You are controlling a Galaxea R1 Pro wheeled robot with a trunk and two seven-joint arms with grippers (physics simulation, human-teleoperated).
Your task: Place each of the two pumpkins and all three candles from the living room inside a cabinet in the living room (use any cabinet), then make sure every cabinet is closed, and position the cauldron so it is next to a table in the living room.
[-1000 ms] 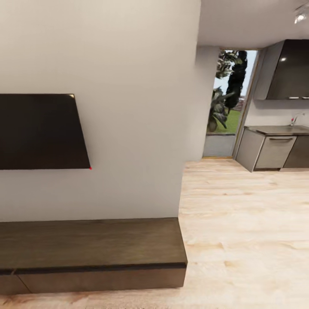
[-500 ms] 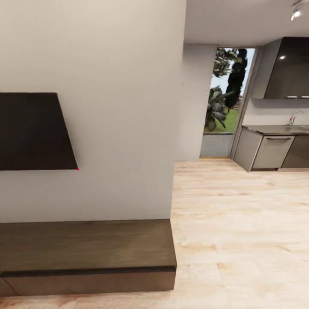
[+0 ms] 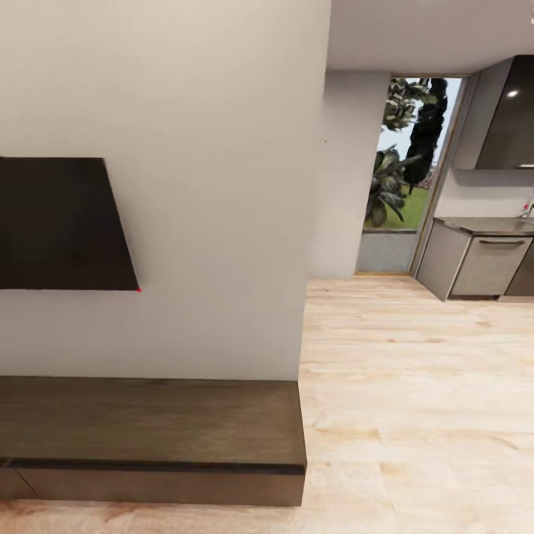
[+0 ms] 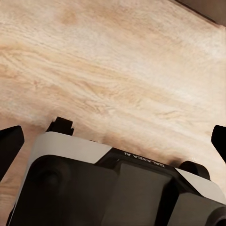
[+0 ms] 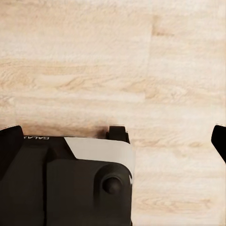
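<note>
Head view: white wall (image 3: 215,185) takes most of the frame, with a dark flat screen (image 3: 59,222) mounted on it at left. Pale wood floor (image 3: 415,400) runs from the wall's end to the back of the room. The cabinet (image 3: 148,437), long, low and dark brown, stands against the foot of the wall beneath the screen; its front panels sit flush and shut, and its flat top carries nothing. Far right: grey kitchen units (image 3: 482,263) under a dark upper cupboard (image 3: 508,119), and beside them a tall window (image 3: 408,156) with green plants outside.

Left wrist view: looks down on the floor boards (image 4: 117,70), with a dark edge in one corner that may be the cabinet base; cannot tell. The robot's white-and-black base shell (image 4: 94,188) sits beneath the left hand (image 4: 113,143). Its two dark fingertips (image 4: 9,143) show at opposite frame edges, spread wide, nothing between them, touching nothing.

Right wrist view: bare floor boards (image 5: 113,61) and another part of the base shell (image 5: 70,183). The right hand (image 5: 113,139) also points downward, fingertips (image 5: 219,139) at opposite edges, spread wide and empty.

Both arms hang low beside the base, hands aimed at the floor.
</note>
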